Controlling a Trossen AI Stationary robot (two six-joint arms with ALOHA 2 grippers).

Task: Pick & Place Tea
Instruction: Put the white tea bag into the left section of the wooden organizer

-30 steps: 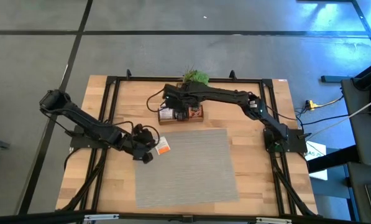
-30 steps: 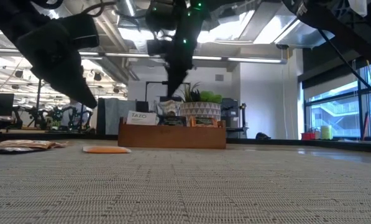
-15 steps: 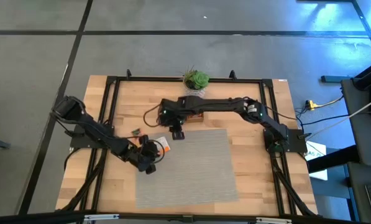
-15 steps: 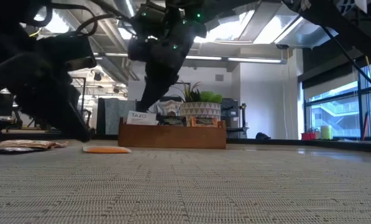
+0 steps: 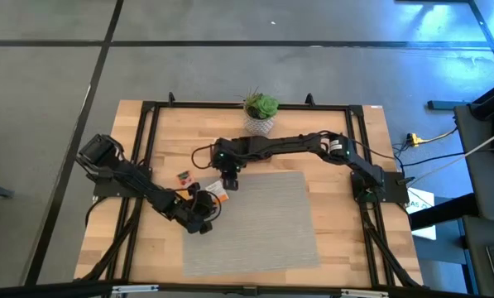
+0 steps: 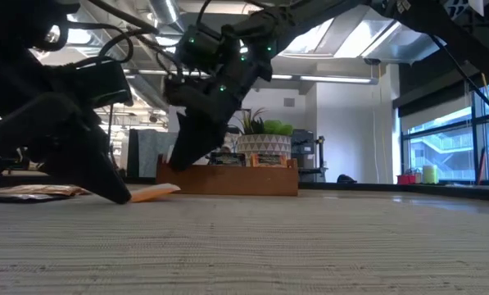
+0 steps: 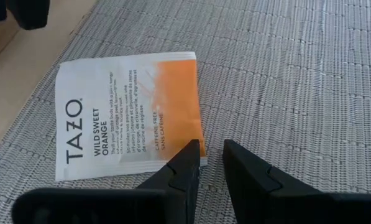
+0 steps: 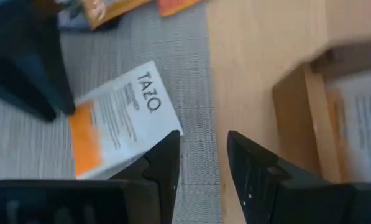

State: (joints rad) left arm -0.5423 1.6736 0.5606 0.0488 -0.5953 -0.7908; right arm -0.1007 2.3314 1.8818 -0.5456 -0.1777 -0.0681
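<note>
Well — wooden tray holds packets.

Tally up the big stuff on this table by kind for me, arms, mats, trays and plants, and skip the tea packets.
Robot arms: 2
Grey mat: 1
Wooden tray: 1
Potted plant: 1
Total: 5

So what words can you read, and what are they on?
"TAZO" on the white-and-orange packet, lying on the mat.
"WILD SWEET ORANGE" on the same packet.
"CAFFEINE-FREE / SANS CAFEINE" on it too.
Its small print is too tiny to read.
Labels in the wooden tray are blurred.
</note>
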